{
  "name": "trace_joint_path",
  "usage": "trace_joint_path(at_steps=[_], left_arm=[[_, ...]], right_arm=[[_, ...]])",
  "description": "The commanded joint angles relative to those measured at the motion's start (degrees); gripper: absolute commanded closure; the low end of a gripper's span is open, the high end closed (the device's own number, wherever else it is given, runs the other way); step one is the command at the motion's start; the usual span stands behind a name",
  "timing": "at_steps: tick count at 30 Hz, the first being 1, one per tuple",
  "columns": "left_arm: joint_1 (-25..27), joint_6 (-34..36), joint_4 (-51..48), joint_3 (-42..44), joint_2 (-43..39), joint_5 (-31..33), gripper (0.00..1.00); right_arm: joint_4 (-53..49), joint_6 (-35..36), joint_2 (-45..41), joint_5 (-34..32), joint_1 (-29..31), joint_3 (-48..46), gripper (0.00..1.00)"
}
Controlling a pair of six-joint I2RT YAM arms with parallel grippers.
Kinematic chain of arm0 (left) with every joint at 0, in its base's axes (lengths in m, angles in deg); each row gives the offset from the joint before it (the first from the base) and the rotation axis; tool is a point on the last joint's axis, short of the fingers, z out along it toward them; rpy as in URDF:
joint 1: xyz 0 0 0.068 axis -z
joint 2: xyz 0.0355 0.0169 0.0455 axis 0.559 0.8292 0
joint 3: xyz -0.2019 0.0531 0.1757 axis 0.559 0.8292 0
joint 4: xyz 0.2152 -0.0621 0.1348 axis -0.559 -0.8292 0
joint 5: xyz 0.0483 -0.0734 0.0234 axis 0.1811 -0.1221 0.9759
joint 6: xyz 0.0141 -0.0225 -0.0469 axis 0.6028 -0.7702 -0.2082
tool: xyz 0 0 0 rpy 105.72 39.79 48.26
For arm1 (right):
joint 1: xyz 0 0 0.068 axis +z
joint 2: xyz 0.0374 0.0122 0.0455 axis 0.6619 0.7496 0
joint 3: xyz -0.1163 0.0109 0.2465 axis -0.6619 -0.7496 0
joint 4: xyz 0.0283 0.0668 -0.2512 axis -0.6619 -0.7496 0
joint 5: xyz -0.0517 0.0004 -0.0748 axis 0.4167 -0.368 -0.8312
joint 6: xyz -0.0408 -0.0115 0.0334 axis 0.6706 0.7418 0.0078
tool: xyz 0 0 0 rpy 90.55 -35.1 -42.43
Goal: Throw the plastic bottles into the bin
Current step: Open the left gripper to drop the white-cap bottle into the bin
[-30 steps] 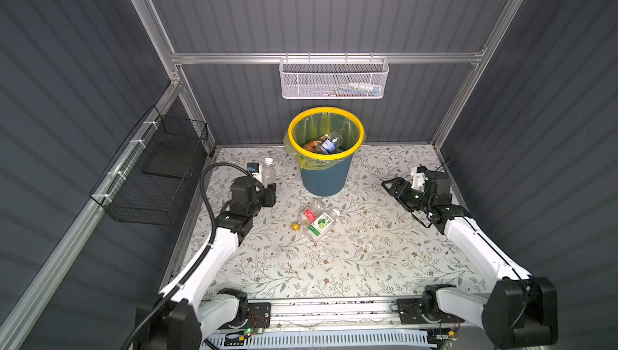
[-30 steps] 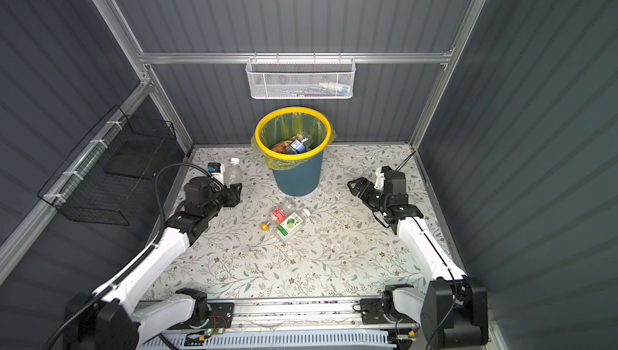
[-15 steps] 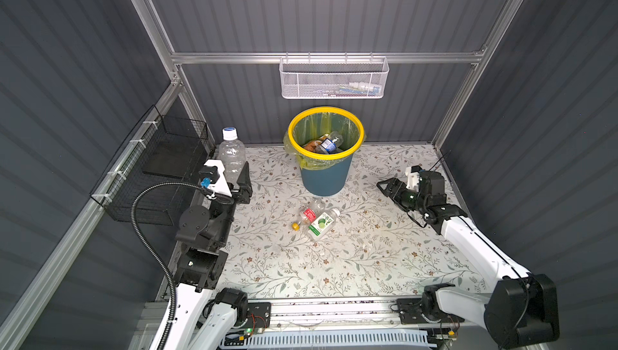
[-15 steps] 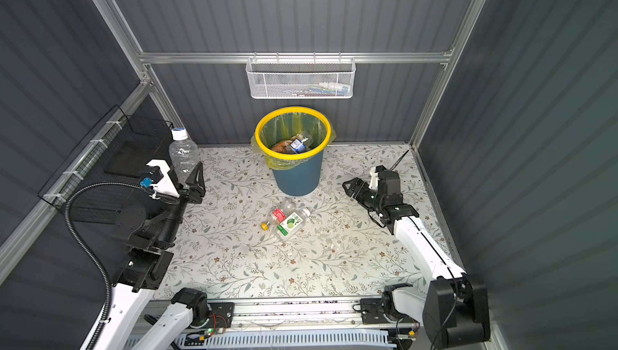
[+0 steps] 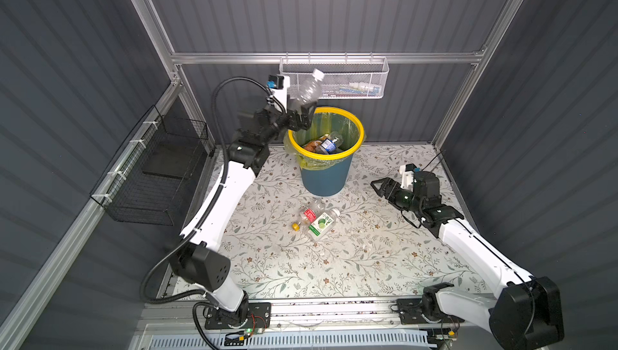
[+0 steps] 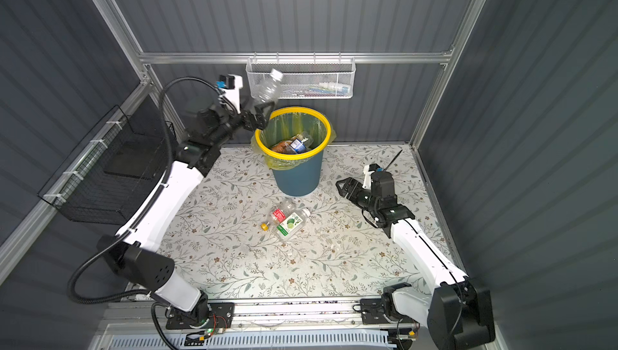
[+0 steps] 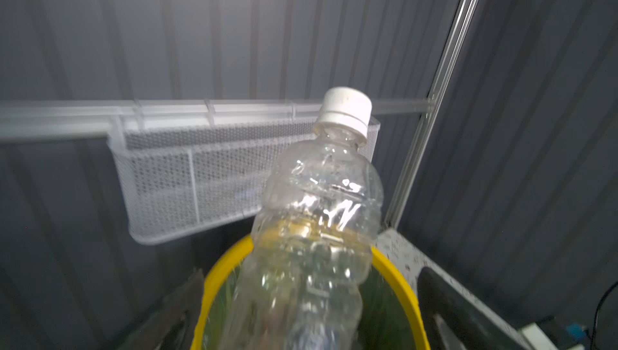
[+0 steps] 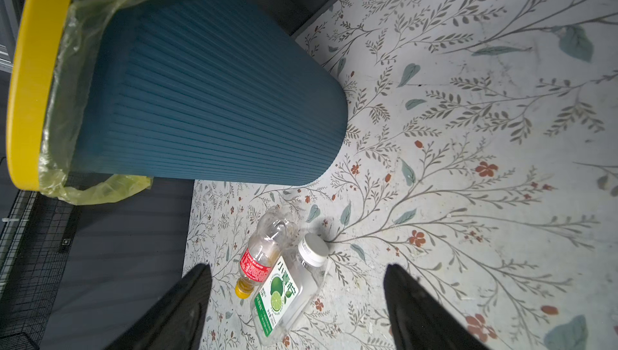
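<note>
A clear bottle with a white cap tilts over the left rim of the bin, cap up. My left gripper is open just under it, and both fingers stand clear of the bottle's sides. Several bottles lie inside the bin. On the floor lie a red-labelled bottle and a green-labelled bottle, touching. My right gripper is open, empty and low, right of the bin.
A white mesh basket hangs on the back wall just behind the raised bottle. A black wire basket hangs on the left wall. Dark walls close in the floral floor on three sides.
My left arm swung up from the left floor, carried the clear bottle to the bin's rim, and its jaws opened. My right gripper crept slightly toward the middle.
</note>
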Motion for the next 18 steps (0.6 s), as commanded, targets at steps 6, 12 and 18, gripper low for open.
trace_joint_path(at_steps=[6, 12, 18], left_arm=[[-1.3, 0.1, -2.4, 5.3, -10.2, 7.3, 0.00], [-6.5, 0.5, -4.1, 15.2, -17.4, 9.3, 0.00], [-12.5, 2.7, -11.0, 24.5, -22.3, 9.8, 0.00]], right_arm=[[-0.9, 1.2, 0.5, -2.8, 0.2, -0.2, 0.17], [-4.5, -1.3, 5.3, -5.3, 3.7, 3.2, 0.16], [-7.3, -6.3, 9.5, -10.3, 10.4, 4.8, 0.14]])
